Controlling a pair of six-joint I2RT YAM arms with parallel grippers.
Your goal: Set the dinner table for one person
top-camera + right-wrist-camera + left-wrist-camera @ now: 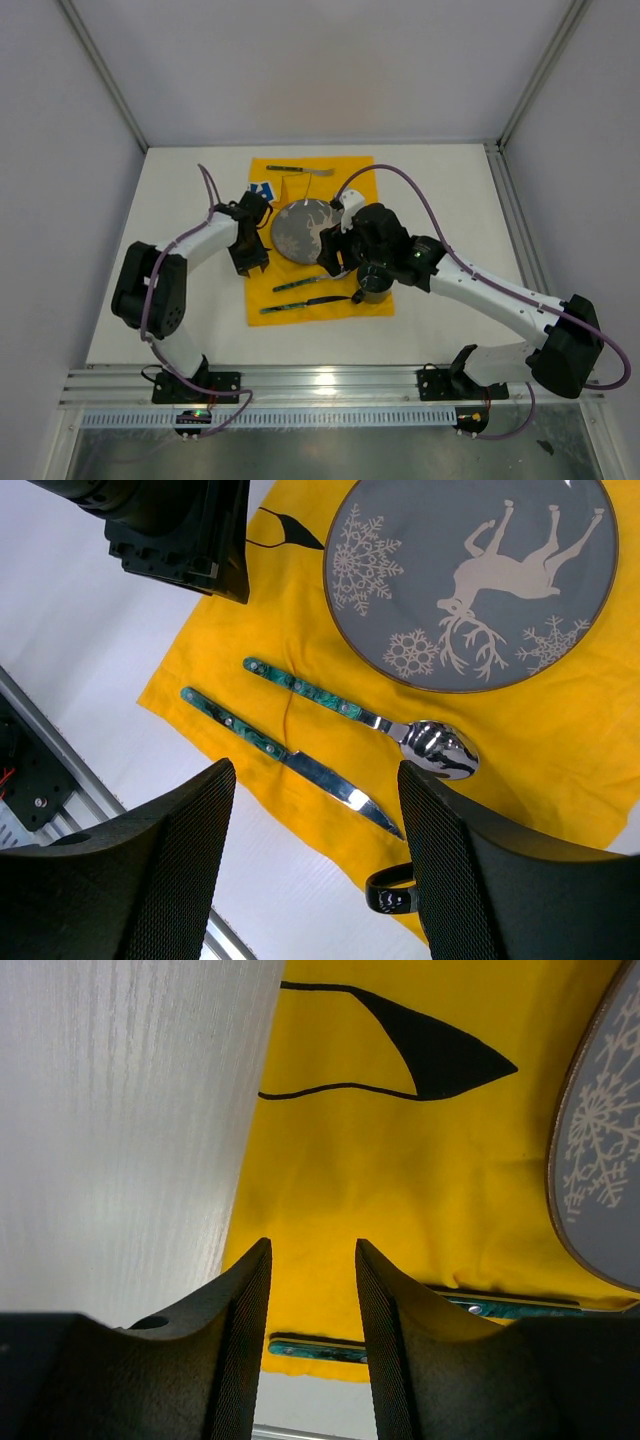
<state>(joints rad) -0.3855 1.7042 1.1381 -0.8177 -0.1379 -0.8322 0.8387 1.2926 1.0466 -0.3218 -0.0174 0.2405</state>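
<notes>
On the white dinner table (440, 200) lies a yellow cloth (350, 180) with a grey reindeer plate (298, 230) on it. A fork (300, 170) lies beyond the plate; a green-handled spoon (350, 708) and knife (290, 760) lie on its near side. A black mug (375, 284) stands on the cloth's near right corner, and its handle (390, 892) shows beside my right finger. My right gripper (315, 770) hangs open above the knife and spoon, holding nothing. My left gripper (313, 1245) is open and empty over the cloth's left edge (400, 1180).
Grey enclosure walls surround the table on three sides. A metal rail (320, 385) runs along the near edge by both arm bases. The left gripper's black body (180, 530) sits close to the plate's left side in the right wrist view.
</notes>
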